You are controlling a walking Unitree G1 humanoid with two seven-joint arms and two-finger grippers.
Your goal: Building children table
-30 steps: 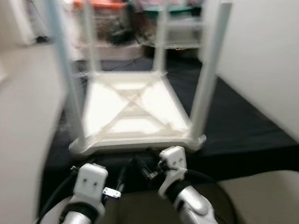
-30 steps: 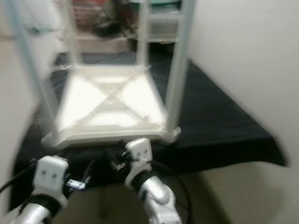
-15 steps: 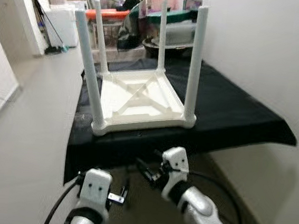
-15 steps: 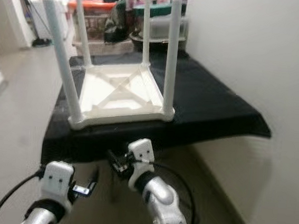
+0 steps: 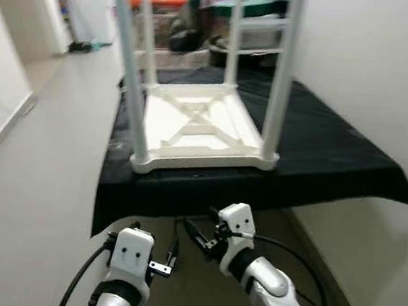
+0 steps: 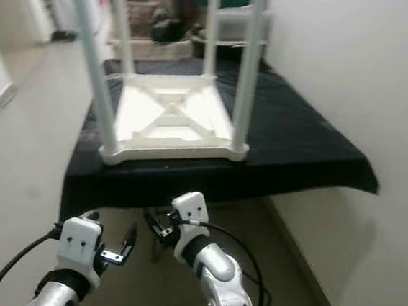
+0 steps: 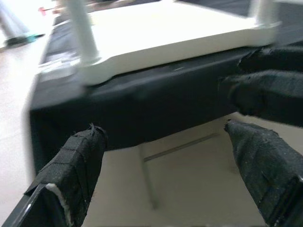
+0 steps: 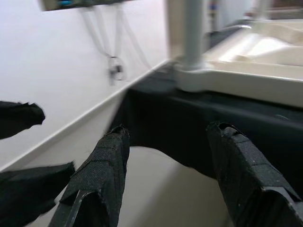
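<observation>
resting upturned on black cloth [image 5: 320,146]: one table [image 5: 199,127], four legs; both grippers [image 7: 165,156] [image 8: 165,175] gaping, empty.

Upturned children table on the bench, both hands low before its front edge

The children table [image 5: 195,127] lies top-down on the bench [image 5: 334,155], legs pointing up, toward the bench's front left corner; its front rim sits just behind the front edge. The bench's right side runs along the wall [image 5: 385,76]. Behind the bench's rear edge stands a shelf [image 5: 255,31] crowded with clutter. The left hand [image 5: 172,255] and right hand [image 5: 195,233], fingers parted, hang over the floor [image 5: 35,180] in front of the front edge, left hand nearer the left corner.
</observation>
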